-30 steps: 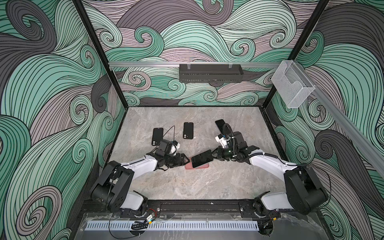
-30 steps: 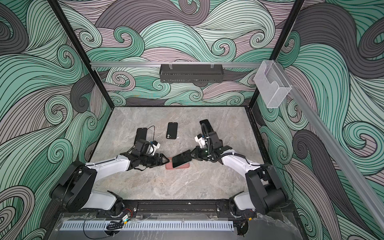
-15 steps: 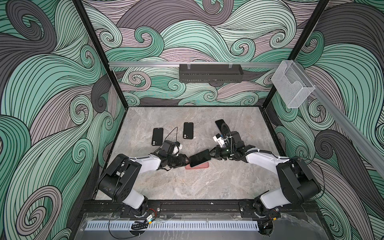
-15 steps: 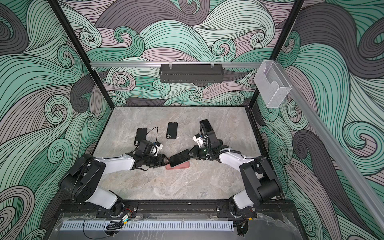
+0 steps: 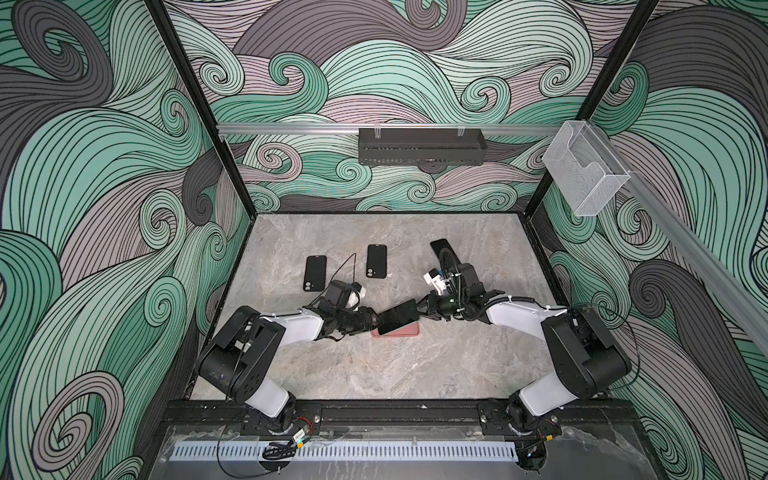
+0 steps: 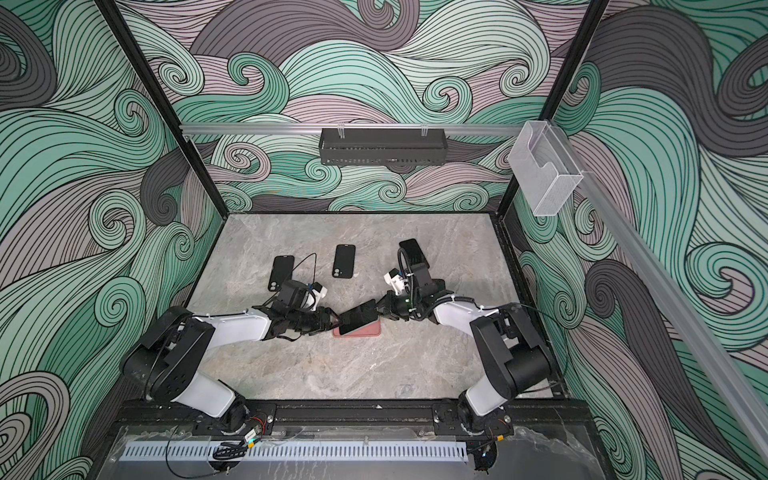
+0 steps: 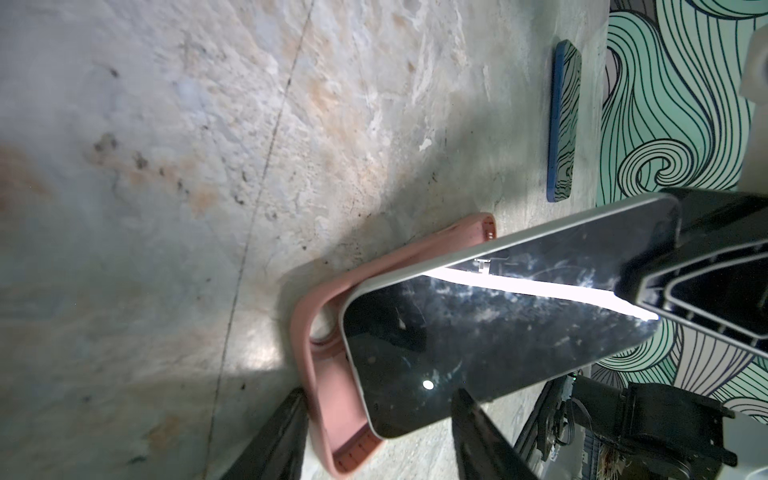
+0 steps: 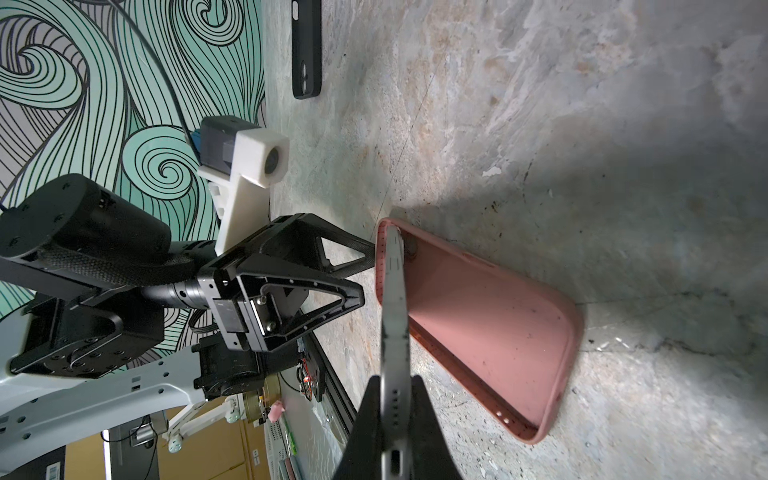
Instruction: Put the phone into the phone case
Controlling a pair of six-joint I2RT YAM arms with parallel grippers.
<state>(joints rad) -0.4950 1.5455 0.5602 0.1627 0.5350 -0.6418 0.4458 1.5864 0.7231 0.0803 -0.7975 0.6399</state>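
The phone (image 5: 399, 318) (image 6: 359, 318) is dark-screened with a silver rim. It hangs tilted over the pink phone case (image 5: 405, 331) (image 6: 368, 330), which lies open side up on the table. My right gripper (image 8: 395, 380) (image 5: 419, 311) is shut on the phone's raised end (image 8: 395, 311). The phone's low end rests in the case's left end (image 8: 490, 324). My left gripper (image 7: 376, 395) (image 5: 375, 322) stands open at that end. Its fingers straddle the case's corner (image 7: 320, 374) and the phone's low corner (image 7: 478, 332), and one finger touches the case wall.
Two black phone-shaped items (image 5: 314, 273) (image 5: 376, 266) lie flat behind the left arm, and a dark one (image 5: 439, 247) lies behind the right wrist. A black basket (image 5: 422, 145) and a clear box (image 5: 586, 174) hang on the rails. Bare marble lies in front.
My left gripper has slid right up to the case's end and its jaws have narrowed. The right gripper has kept the phone tilted over the case, shifting slightly left.
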